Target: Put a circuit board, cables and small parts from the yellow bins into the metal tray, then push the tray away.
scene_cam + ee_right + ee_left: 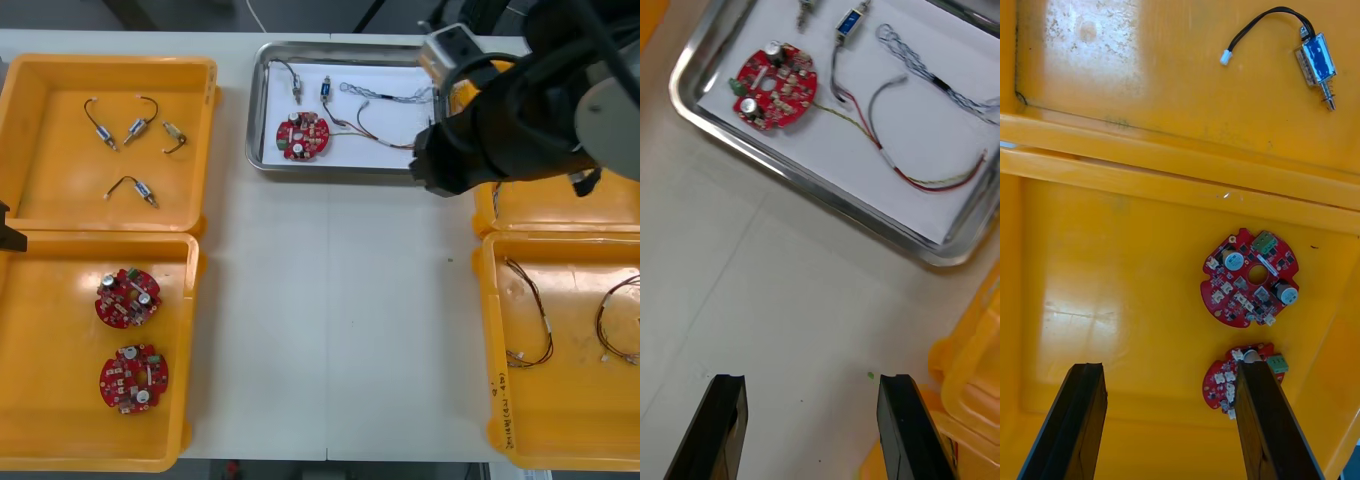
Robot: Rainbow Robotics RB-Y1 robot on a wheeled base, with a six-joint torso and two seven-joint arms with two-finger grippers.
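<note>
The metal tray [262, 110], white inside, holds a red circuit board [302, 136], two small metal parts [326, 88], a blue and white cable [385, 95] and a red and yellow cable [375, 135]. My right arm [500, 120] hangs over the tray's near right corner. In the right wrist view my right gripper [816, 427] is open above bare table, with the tray [827, 191] and its board [775, 87] a short way beyond the fingertips. My left gripper [1169, 427] is open above the near left bin [1112, 300], with two red boards [1250, 277] past its fingers.
The far left yellow bin [110, 62] holds several small metal parts [135, 128]. Two boards [128, 297] lie in the near left bin [192, 350]. The near right bin [490, 350] holds cables [530, 325]. A bin edge [970, 375] stands close to my right finger.
</note>
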